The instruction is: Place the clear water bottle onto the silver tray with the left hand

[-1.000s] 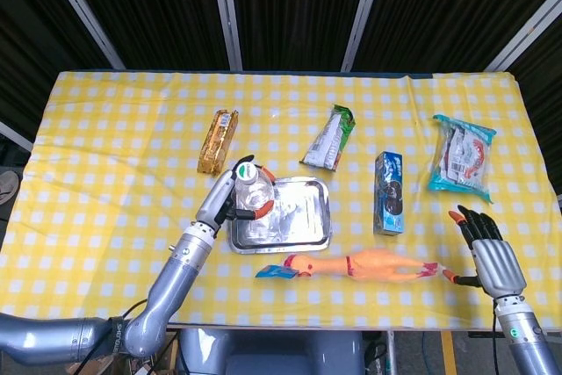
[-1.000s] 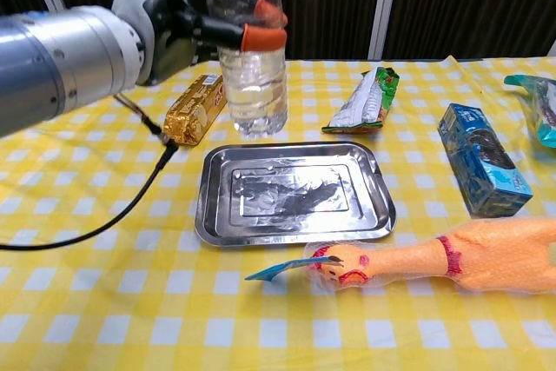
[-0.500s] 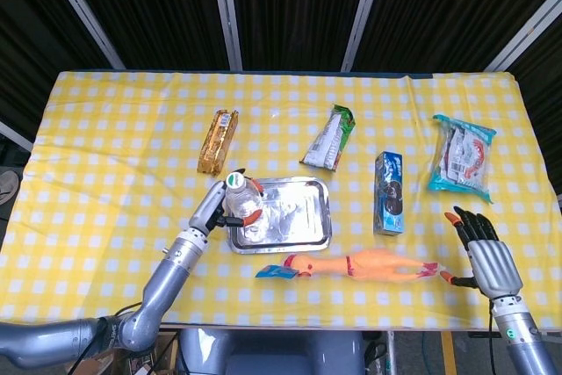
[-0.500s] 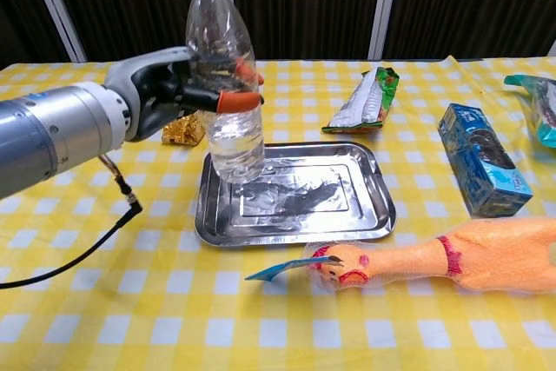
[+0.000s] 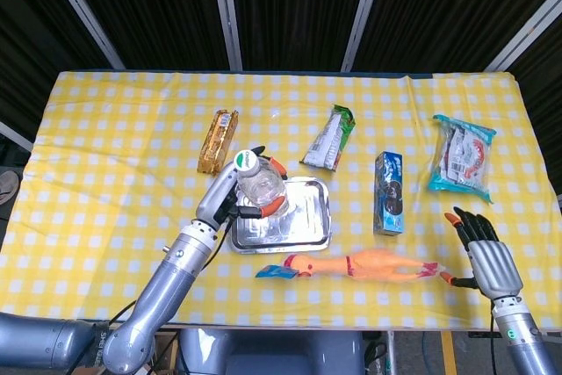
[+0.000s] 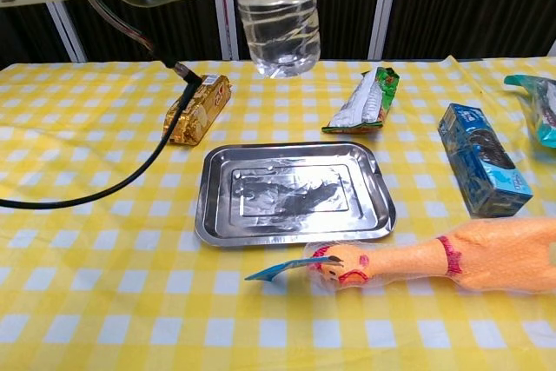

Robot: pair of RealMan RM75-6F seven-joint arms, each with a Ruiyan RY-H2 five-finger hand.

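The left hand (image 5: 230, 195) grips the bottle (image 6: 276, 15), fingers wrapped round its body, and now holds it high above the tray (image 6: 217, 215). Half a second ago the bottle's base stood on or just over the tray's left part; in the chest view it has since risen so far that its cap is out of the top of the picture and only its lower body shows, clear of the tray and hanging over its far edge. 1 second ago it was also raised, though lower than now. From the head view the bottle (image 5: 257, 183) sits over the tray's (image 5: 318, 217) far-left corner, cap up.

The right hand (image 5: 485, 248) rests at the table's front right, fingers apart and holding nothing, much where it was before.

Beyond the left hand lies a gold packet (image 6: 198, 109). To its right lie a green packet (image 6: 365, 100) and a blue box (image 6: 482, 158). In front of the tray lies a rubber chicken (image 6: 434, 258). None of these has shifted.
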